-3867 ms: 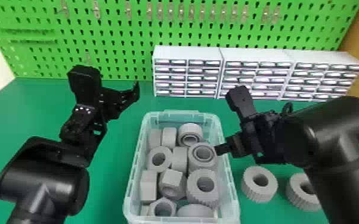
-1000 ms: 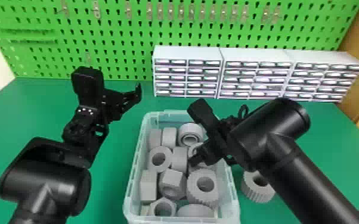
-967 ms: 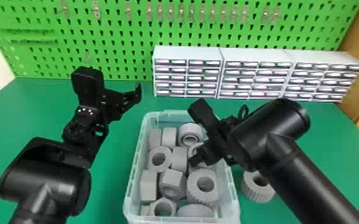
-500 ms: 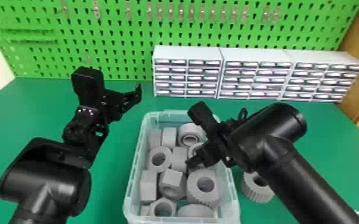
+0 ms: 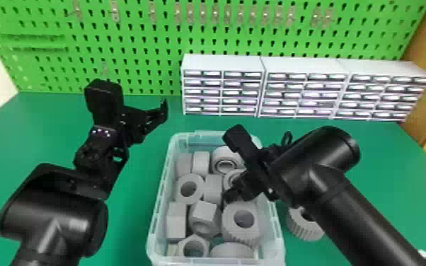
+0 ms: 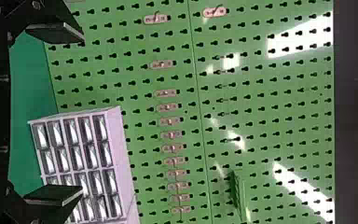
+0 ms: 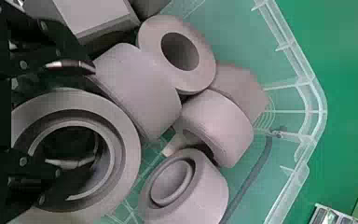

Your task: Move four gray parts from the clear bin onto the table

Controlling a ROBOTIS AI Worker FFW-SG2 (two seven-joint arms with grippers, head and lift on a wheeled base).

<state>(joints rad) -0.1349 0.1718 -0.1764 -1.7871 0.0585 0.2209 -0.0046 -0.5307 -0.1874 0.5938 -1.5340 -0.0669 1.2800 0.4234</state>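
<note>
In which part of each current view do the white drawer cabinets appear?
Head view: the white drawer cabinets stand at the table's back, from centre to right.
Left wrist view: cabinets partly behind a finger of the left gripper.
Right wrist view: a small corner, beyond the clear bin.
Shared landmark: the green pegboard beside them.

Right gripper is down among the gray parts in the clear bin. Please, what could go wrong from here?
One fingertip of the right gripper is over the hole of the wide ringed part, so a grip might catch only one side and let it tilt. The other is close to a smooth cylinder and could push it. When lifted, the part might knock the clear bin.
</note>
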